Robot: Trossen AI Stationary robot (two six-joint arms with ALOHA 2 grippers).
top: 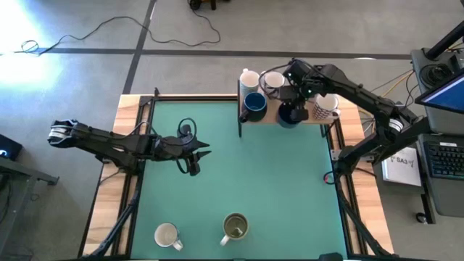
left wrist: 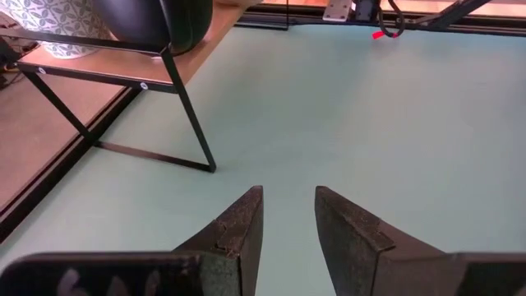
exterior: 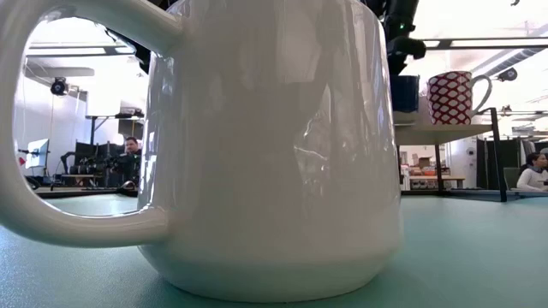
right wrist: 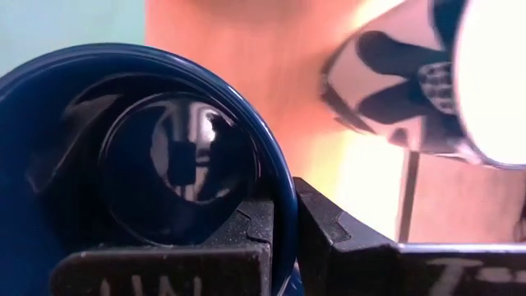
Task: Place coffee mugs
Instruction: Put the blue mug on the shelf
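I see my right gripper (right wrist: pixel 283 226) at the wooden shelf (top: pixel 304 119) on the far right of the tabletop (top: pixel 283 188); its jaws are closed on the rim of a navy mug (right wrist: pixel 131 156) standing there. Another navy mug (top: pixel 254 104), two white mugs (top: pixel 273 80) and a patterned mug (top: pixel 324 107) stand beside it. The left gripper (left wrist: pixel 288 222) hovers over the green mat with jaws apart, holding nothing. Near the front edge stand a white mug (top: pixel 166 235) and an olive mug (top: pixel 235 227).
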